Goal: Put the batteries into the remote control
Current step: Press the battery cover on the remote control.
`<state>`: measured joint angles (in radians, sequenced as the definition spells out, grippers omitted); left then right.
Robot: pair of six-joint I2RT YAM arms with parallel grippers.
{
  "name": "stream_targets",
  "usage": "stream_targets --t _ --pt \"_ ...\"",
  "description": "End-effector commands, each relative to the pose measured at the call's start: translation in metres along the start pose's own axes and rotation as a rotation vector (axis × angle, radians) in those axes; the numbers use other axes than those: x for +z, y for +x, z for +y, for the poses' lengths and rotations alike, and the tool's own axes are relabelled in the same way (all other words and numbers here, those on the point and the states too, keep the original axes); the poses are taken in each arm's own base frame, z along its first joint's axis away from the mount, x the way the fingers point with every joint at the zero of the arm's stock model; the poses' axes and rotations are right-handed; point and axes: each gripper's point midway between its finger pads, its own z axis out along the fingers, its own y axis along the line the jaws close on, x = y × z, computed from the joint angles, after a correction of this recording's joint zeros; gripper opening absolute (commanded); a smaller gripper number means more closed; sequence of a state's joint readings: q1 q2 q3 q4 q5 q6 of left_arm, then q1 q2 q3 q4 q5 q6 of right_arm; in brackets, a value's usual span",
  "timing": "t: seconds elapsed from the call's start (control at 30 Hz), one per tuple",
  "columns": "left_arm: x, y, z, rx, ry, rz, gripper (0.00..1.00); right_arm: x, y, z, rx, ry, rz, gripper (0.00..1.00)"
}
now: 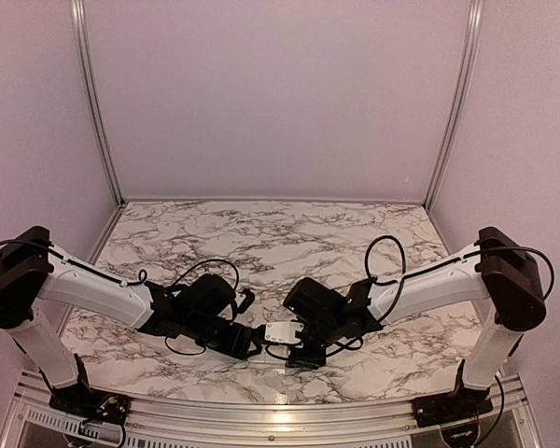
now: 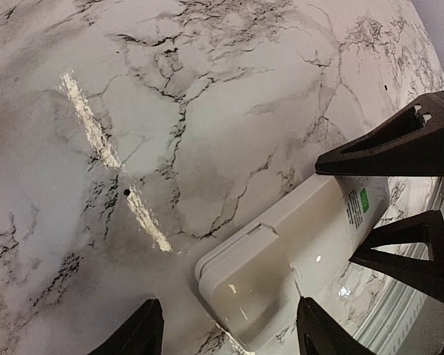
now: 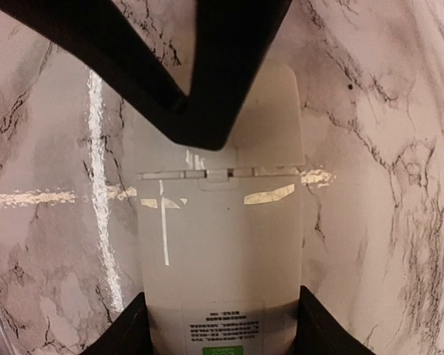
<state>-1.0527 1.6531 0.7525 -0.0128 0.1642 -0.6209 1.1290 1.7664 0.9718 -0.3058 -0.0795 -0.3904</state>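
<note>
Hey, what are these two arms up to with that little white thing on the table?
They are working on a white remote control, held back up near the front of the marble table. The right gripper is closed on one end of it, steadying it. The left gripper hangs open around the other end, where the battery cover sits in place. No batteries are visible, so I can't tell whether they are inside.
</note>
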Motion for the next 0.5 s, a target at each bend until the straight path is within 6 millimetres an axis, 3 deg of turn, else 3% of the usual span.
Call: stream_targets --t 0.0,0.17,0.23,0.47 --pt "0.016 0.037 0.032 -0.051 -0.128 0.123 0.64 0.001 0.007 0.01 -0.005 -0.037 0.035 0.01" --pt "0.023 0.043 0.036 -0.059 -0.155 0.144 0.61 0.001 0.005 0.011 0.001 -0.044 0.033 0.01" --pt "0.023 0.044 0.035 -0.047 -0.169 0.144 0.64 0.001 0.004 0.01 0.009 -0.05 0.034 0.01" --pt "0.011 0.04 0.025 -0.124 -0.077 0.035 0.66 0.003 0.003 0.009 0.048 -0.053 0.022 0.01"
